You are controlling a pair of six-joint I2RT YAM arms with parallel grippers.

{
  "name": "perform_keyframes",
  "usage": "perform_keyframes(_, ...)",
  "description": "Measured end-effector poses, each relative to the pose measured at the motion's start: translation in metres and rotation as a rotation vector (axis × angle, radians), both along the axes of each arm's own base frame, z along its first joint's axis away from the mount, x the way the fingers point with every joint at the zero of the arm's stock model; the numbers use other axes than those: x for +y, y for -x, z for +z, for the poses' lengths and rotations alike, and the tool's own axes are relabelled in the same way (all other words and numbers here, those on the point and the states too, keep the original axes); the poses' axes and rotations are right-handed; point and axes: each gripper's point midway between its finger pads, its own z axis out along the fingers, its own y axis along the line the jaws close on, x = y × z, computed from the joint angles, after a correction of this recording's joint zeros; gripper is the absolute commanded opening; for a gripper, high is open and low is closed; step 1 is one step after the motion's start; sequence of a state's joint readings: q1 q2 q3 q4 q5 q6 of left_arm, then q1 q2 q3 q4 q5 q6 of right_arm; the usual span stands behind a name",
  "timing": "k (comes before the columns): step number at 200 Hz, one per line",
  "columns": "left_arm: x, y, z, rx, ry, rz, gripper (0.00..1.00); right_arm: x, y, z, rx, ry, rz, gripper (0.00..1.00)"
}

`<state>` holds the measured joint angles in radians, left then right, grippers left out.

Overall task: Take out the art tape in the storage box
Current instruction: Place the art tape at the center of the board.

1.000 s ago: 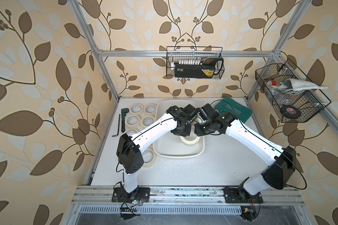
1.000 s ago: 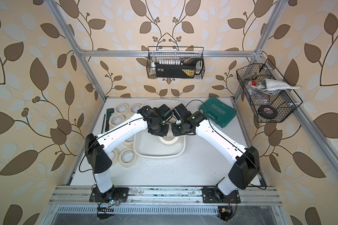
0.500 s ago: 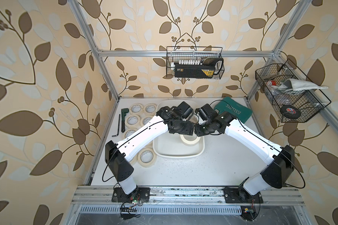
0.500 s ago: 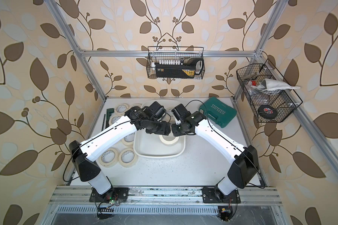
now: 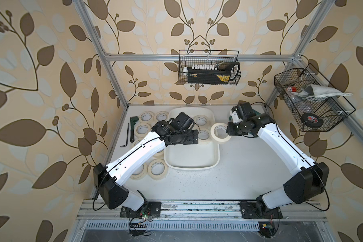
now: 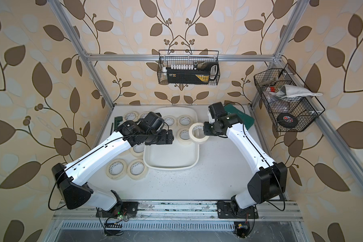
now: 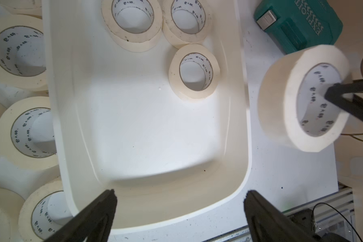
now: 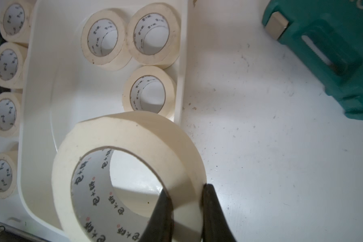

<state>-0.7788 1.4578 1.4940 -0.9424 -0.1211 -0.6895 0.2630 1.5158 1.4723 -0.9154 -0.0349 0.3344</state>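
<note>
Leaf-patterned walls enclose a white, speckled bench (image 5: 197, 184). At bench centre the storage box (image 5: 191, 167) is set.

Change over the last second: both arms had been met above the box interior. The left arm has since been drawn back toward 9 o'clock, and the left claw (image 7: 179, 193) has been spread wide, with nothing held.

The right claw (image 8: 184, 189) is pinched on the wall of one art tape roll (image 5: 213, 134), one finger inside the core and one outside. The roll is carried tilted, above the box rim at 3 o'clock and clear of the bench.

Inside the box, three rolls (image 7: 173, 73) are left, bunched in the 1 o'clock corner. Removed rolls (image 6: 109, 170) are laid on the bench from 7 to 11 o'clock of the box.

Judgement: the roll is now held by the right claw alone. Set-down on bare bench at 3 o'clock is expected next, short of the teal case (image 7: 298, 23). Three picks remain.
</note>
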Motion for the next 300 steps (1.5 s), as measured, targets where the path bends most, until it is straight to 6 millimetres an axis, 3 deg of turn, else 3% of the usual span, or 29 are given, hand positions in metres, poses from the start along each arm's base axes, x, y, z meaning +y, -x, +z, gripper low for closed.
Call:
perform_keyframes(30,0.009,0.001,-0.009,0.014,-0.007,0.026,0.99,-0.051,-0.021,-0.008,-0.022,-0.035,-0.141,0.0)
perform_keyframes(48,0.009,0.001,-0.012,0.017,-0.006,0.032,0.99,-0.065,-0.031,-0.021,-0.011,-0.033,-0.179,0.0)
perform_keyframes(72,0.011,0.0,-0.014,0.018,-0.004,0.04,0.99,-0.064,-0.048,-0.048,0.022,-0.035,-0.184,0.0)
perform_keyframes(121,0.014,-0.003,-0.015,0.021,-0.004,0.053,0.99,-0.059,-0.067,-0.124,0.161,-0.035,-0.193,0.0)
perform_keyframes(161,0.017,-0.004,-0.016,0.025,-0.006,0.061,0.99,-0.056,-0.078,-0.155,0.2,-0.047,-0.2,0.0)
perform_keyframes(226,0.018,-0.005,-0.017,0.033,-0.002,0.073,0.99,-0.055,-0.092,-0.173,0.208,-0.044,-0.201,0.0)
perform_keyframes(300,0.02,-0.006,-0.018,0.037,0.003,0.088,0.99,-0.056,-0.105,-0.175,0.191,-0.042,-0.206,0.3)
